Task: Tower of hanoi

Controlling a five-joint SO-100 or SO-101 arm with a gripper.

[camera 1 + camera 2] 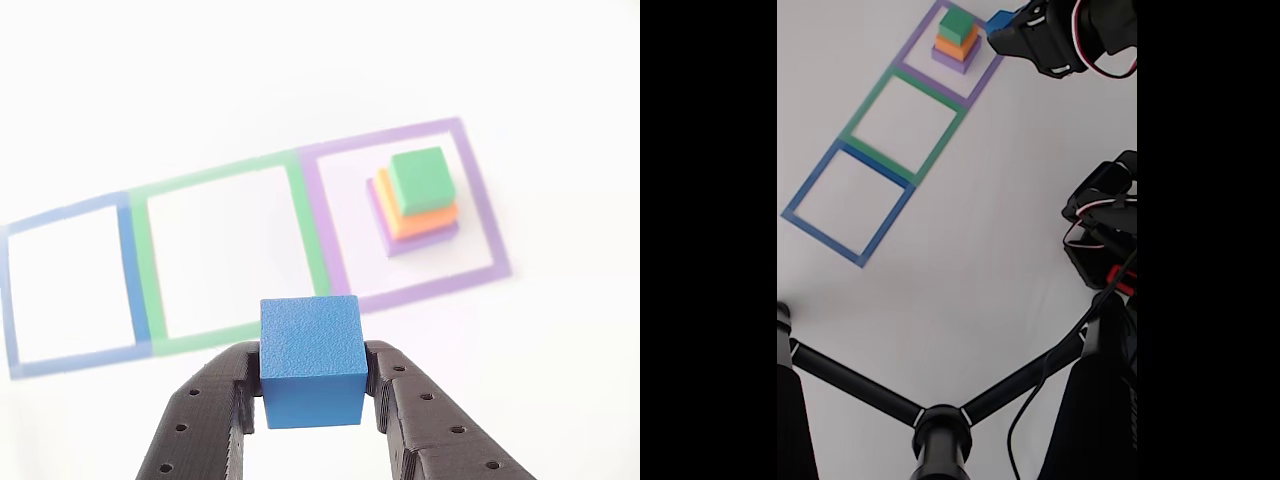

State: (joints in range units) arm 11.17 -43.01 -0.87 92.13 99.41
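A blue cube (pixel 311 360) is clamped between the two black fingers of my gripper (pixel 312 385), which is shut on it and held above the white table. Ahead lie three taped squares in a row: blue (pixel 68 285), green (pixel 225 250) and purple (pixel 400 210). Inside the purple square stands a stack with a purple slab (pixel 420 240) at the bottom, an orange block (pixel 415 215) in the middle and a green cube (pixel 421 180) on top. In the fixed view the gripper (pixel 1002 22) holds the blue cube (pixel 998 20) just right of the stack (pixel 957 40).
The arm's base and cables (pixel 1102 230) stand at the right edge of the fixed view. A black tripod (pixel 940 430) spreads across the bottom. The blue square (pixel 848 203) and green square (pixel 904 118) hold nothing.
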